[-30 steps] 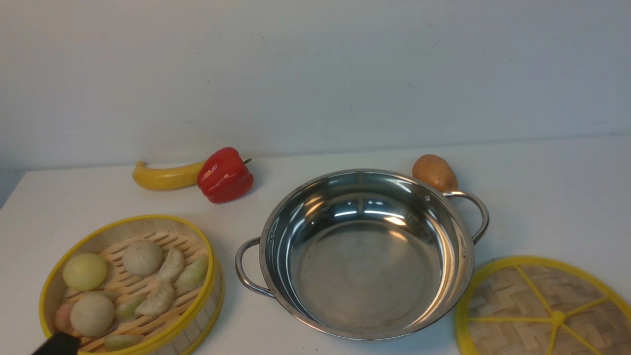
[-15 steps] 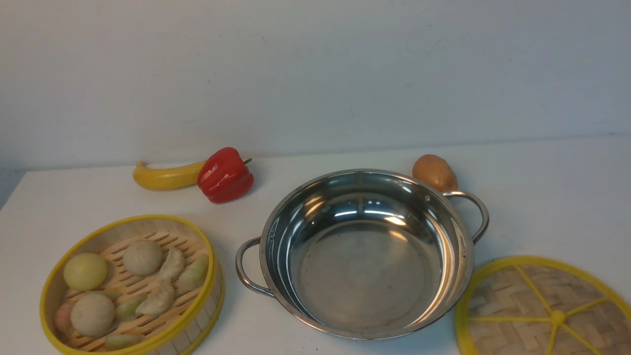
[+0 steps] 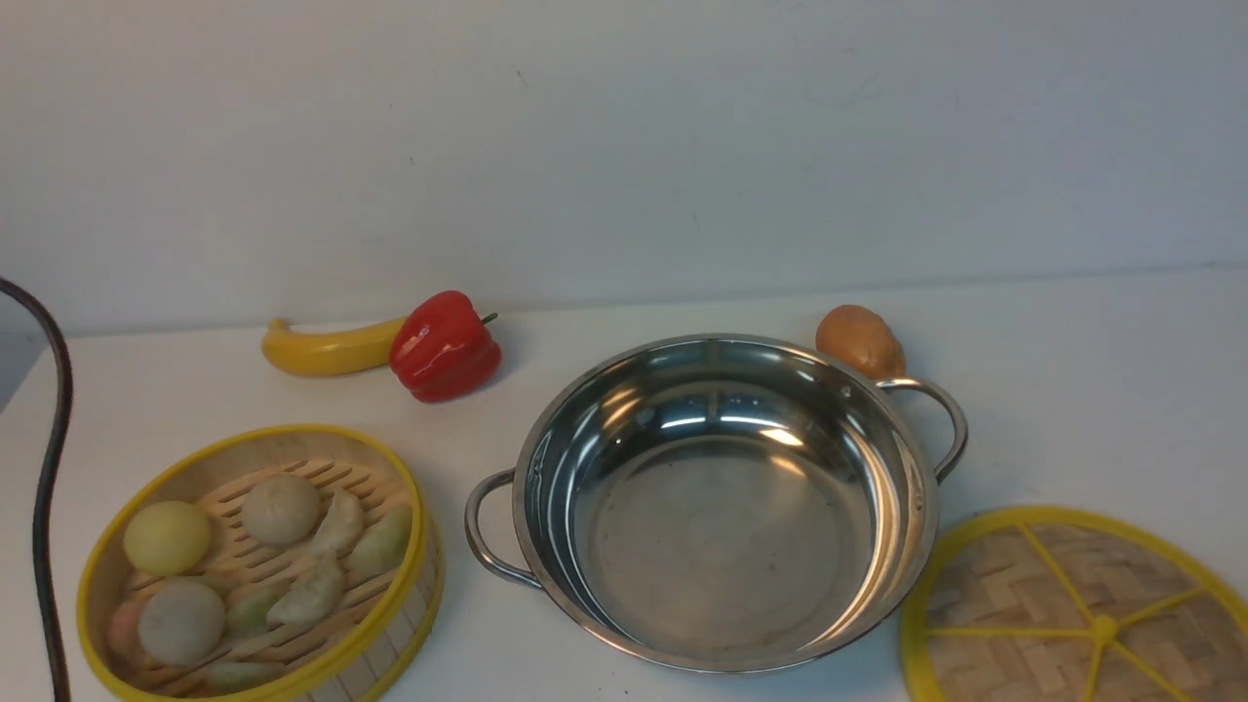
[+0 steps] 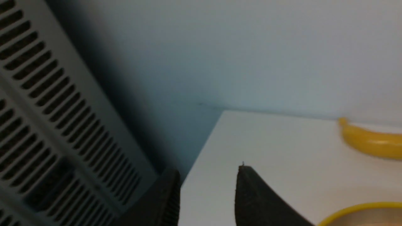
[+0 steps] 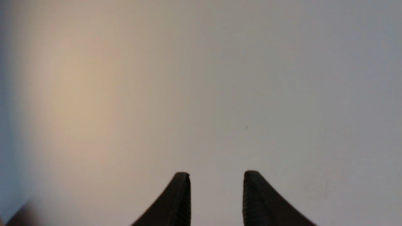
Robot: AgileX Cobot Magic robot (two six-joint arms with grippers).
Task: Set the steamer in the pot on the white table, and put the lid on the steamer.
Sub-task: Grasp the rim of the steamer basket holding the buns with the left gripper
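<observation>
I see the white table [image 3: 1092,409] carrying steamer [image 3: 292,431] near left, pot [image 3: 721,546] centre, lid [image 3: 1014,604] near right; banana [image 3: 322,351], red pepper [image 3: 444,346], potato [image 3: 858,341] far.

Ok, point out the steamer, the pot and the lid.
steamer [image 3: 263,430], front view, far yellow rim.
pot [image 3: 721,556], front view, bare floor.
lid [image 3: 1103,629], front view, centre knob.

A plain, matt grey-white wall [image 3: 624,146] closes the far side and meets the flat white surface [image 3: 1092,390] along a straight seam. The light is soft and even, throwing only faint shadows. In the left wrist view a slanted grey slotted panel [image 4: 47,125] stands off the surface's corner, with deep shadow between it and the wall. The right wrist view shows a blank pale plane with a warm tan glow.
</observation>
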